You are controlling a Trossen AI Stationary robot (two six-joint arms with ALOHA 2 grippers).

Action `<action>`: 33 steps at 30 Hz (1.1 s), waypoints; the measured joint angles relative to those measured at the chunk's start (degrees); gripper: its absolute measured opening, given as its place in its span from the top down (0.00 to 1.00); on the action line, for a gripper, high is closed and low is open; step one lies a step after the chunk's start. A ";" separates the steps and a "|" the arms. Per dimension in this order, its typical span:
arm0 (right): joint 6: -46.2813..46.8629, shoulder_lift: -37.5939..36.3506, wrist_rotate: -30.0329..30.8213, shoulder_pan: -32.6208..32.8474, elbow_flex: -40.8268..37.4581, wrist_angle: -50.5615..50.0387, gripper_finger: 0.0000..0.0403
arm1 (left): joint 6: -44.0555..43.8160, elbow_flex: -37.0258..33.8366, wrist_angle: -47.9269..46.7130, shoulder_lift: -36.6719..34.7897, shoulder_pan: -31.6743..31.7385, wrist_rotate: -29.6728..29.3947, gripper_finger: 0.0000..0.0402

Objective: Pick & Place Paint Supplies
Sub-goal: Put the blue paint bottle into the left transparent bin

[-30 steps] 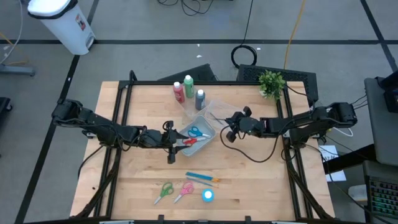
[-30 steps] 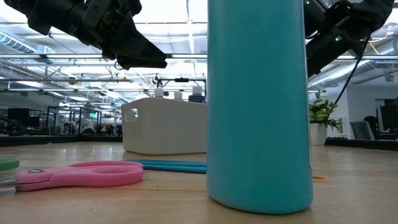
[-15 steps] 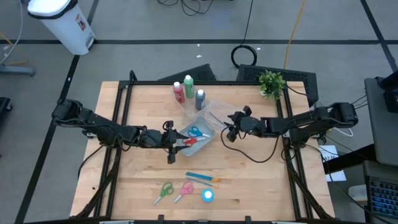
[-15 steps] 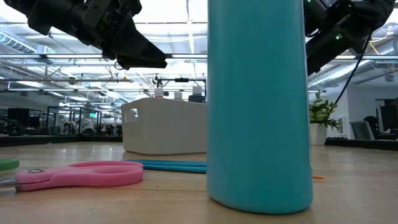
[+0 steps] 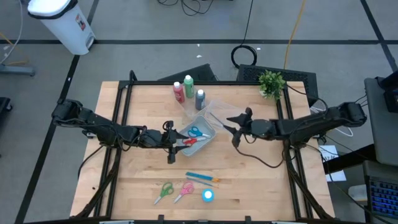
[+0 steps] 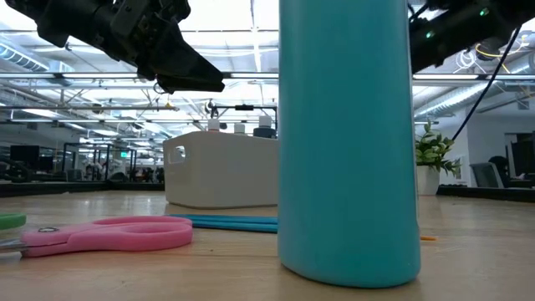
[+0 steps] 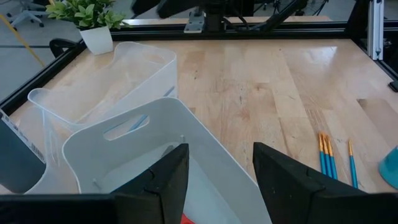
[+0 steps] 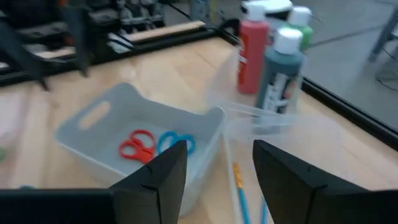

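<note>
Two arms flank the white tub (image 5: 198,132) mid-table, both sets of fingers parted and grasping nothing.
Red scissors (image 5: 189,141) and blue scissors (image 5: 197,131) lie inside the tub; left gripper (image 5: 171,139) at its left rim, right gripper (image 5: 234,126) just right of it, over a clear tub (image 5: 213,111); red bottle (image 5: 179,92), green bottle (image 5: 188,86) and grey bottle (image 5: 200,99) stand behind; brushes (image 5: 202,178), green scissors (image 5: 164,191), pink scissors (image 5: 185,190) and light blue bottle (image 5: 208,195) lie in front on the wooden table (image 5: 261,180); potted plant (image 5: 272,83) at the far right corner; grey floor around.

Matt wooden table (image 5: 249,174), translucent plastic tubs (image 5: 199,127).

Left gripper (image 5: 170,142) mid-table, jaws parted, empty; right gripper (image 5: 236,127) opposite, jaws parted, empty.
</note>
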 joint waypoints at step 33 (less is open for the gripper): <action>-0.96 -0.13 -0.15 7.56 0.00 6.15 0.55 | -3.15 0.00 4.57 2.87 -2.51 3.79 0.50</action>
